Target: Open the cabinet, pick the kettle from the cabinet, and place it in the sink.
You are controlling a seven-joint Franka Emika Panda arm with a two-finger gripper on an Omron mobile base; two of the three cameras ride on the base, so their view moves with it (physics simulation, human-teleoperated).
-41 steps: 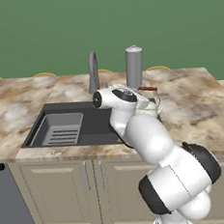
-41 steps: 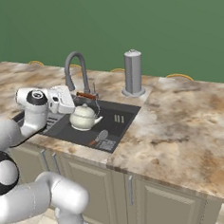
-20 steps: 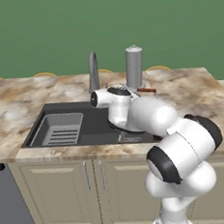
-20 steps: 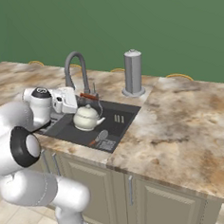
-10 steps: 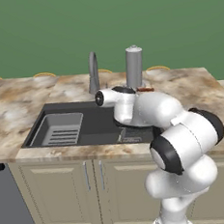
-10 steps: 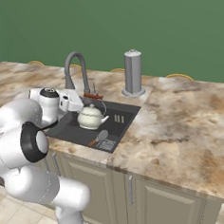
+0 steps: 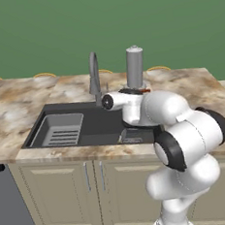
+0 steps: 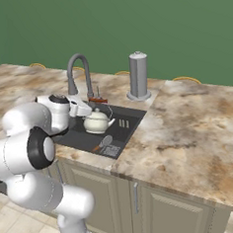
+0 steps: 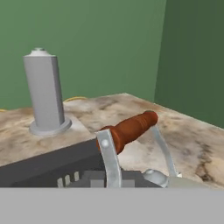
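The cream-white kettle (image 8: 97, 121) sits upright in the right part of the dark sink (image 8: 130, 118), beside the ribbed tray insert (image 7: 62, 131). Its reddish-brown wooden grip (image 9: 131, 127) and wire bail (image 9: 108, 159) stand close in the hand view. My gripper (image 8: 91, 108) reaches in from the left at the bail and is shut on it; the fingertips themselves are hidden. In the left base view my arm covers the kettle except the wooden grip (image 7: 143, 89). The cabinet is in view below the counter.
A tall grey cylinder (image 8: 138, 75) stands on the counter behind the sink. The arched faucet (image 8: 79, 73) rises at the basin's back edge. A small brush-like tool (image 8: 105, 142) lies in the basin's front. Beige low cabinets (image 7: 93, 194) run below the marble counter (image 8: 188, 127).
My arm's elbow has swung up and to the right while the hand stayed at the kettle's handle. The kettle has shifted slightly to the right in the basin.
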